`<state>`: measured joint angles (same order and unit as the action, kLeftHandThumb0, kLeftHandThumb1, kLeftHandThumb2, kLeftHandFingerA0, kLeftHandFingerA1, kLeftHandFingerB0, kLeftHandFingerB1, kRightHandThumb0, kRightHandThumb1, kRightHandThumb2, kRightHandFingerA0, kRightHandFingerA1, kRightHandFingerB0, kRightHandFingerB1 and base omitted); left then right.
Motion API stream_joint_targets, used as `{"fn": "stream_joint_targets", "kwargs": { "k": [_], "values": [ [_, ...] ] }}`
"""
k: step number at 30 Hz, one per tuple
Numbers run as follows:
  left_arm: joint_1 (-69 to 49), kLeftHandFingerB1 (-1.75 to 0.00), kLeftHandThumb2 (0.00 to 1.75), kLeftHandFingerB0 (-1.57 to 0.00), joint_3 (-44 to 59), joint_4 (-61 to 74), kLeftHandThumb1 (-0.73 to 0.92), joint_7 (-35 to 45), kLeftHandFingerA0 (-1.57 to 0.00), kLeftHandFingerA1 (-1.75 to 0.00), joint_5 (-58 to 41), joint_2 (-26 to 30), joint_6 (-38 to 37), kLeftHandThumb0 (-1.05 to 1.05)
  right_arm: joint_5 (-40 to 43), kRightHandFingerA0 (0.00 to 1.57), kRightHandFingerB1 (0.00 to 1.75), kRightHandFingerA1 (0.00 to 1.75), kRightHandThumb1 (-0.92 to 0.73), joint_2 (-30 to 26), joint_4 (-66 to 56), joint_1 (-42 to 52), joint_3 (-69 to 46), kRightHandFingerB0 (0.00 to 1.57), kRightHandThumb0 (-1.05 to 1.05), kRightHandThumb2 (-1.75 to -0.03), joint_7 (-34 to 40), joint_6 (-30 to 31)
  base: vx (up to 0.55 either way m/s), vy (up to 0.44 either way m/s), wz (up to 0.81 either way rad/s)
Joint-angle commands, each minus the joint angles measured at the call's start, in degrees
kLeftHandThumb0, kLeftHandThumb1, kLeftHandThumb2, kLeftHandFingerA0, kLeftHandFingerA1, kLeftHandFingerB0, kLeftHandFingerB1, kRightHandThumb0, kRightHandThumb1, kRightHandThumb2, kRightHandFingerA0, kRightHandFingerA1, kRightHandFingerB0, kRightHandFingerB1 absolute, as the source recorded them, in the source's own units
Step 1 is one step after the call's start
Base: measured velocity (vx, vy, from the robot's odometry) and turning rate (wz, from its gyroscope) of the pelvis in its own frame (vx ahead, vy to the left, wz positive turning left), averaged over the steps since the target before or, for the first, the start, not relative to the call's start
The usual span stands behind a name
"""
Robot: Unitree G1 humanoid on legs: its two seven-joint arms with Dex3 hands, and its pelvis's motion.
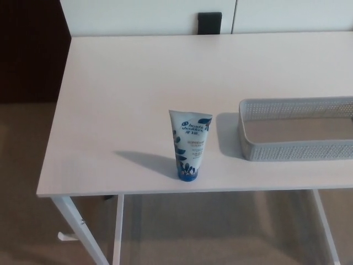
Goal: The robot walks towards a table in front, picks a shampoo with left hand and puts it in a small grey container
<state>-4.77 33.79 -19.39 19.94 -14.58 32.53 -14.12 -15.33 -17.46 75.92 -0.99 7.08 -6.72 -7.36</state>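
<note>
A white and blue shampoo tube (188, 144) stands upright on its blue cap near the front edge of the pale table (127, 94). To its right, about a hand's width away, lies a shallow grey perforated container (295, 128) that runs off the right edge of the picture; nothing shows inside it. Neither of my hands nor any part of my arms appears in the head view.
The table's front edge crosses the picture below the tube, with white legs (83, 226) beneath it and beige carpet below. A small black object (209, 23) sits against the white wall behind the table. A dark area lies at the far left.
</note>
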Motion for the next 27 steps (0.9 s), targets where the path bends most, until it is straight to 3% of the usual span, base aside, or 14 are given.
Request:
{"fn": "stream_joint_targets", "kwargs": {
  "k": [1,6,13,14,24,25,26,27],
  "values": [
    [8.65,-0.2,0.58,-0.07,-13.72,23.23,0.42,5.54,-0.09,-0.35,-4.09,3.09,17.29,-0.38,0.27,0.74,0.4,0.49,-0.74,-0.72,0.02,0.48,-0.51,0.54,-0.38,-0.61,0.47,-0.42,0.0,0.0,0.0],
    [12.28,-0.22,0.55,-0.09,-22.29,26.03,0.44,3.95,-0.13,-0.33,-0.87,-1.18,20.91,-0.33,-0.33,0.72,0.4,0.46,-0.73,-0.42,0.5,0.23,-0.09,0.55,-0.38,-0.62,1.16,-0.15,0.0,0.0,0.0],
    [12.47,-0.21,0.56,-0.07,-26.41,27.12,0.44,3.33,-0.16,-0.34,0.92,-1.73,22.11,-0.39,0.0,0.7,0.41,0.49,-0.75,-0.44,-0.31,0.54,-0.15,0.54,-0.38,-0.63,0.52,-0.55,0.0,0.0,0.0],
    [12.59,-0.21,0.66,-0.07,-28.33,27.18,0.39,3.06,-0.09,-0.4,2.45,-2.17,22.31,-0.47,0.06,0.71,0.42,0.5,-0.74,-0.44,-0.61,0.73,-0.11,0.54,-0.37,-0.63,0.43,-0.55,0.0,0.0,0.0],
    [12.37,-0.2,0.66,-0.04,-32.07,25.94,0.43,2.18,-0.11,-0.41,2.89,-4.1,24.26,-0.4,0.2,0.71,0.42,0.5,-0.74,-0.42,-0.38,0.98,-0.41,0.56,-0.37,-0.62,0.54,-0.95,0.0,0.0,0.0],
    [12.69,-0.3,0.74,0.0,-32.2,25.36,0.31,2.37,-0.02,-0.44,2.42,-4.4,25.18,-0.37,0.02,0.73,0.42,0.5,-0.74,-0.49,-0.33,0.88,-0.28,0.56,-0.38,-0.62,0.52,-1.32,0.0,0.0,0.0],
    [12.91,-0.17,0.6,-0.05,-32.34,25.13,0.45,2.13,-0.1,-0.36,2.32,-4.73,26.04,-0.42,-0.15,0.72,0.42,0.5,-0.74,-0.54,-0.38,0.82,-0.1,0.56,-0.38,-0.62,0.5,-1.29,0.0,0.0,0.0],
    [13.01,-0.17,0.6,-0.05,-32.37,25.09,0.45,2.04,-0.1,-0.36,2.33,-4.88,26.46,-0.42,-0.21,0.72,0.42,0.5,-0.74,-0.55,-0.4,0.8,-0.03,0.56,-0.38,-0.62,0.49,-1.27,0.0,0.0,0.0]
  ]
}}
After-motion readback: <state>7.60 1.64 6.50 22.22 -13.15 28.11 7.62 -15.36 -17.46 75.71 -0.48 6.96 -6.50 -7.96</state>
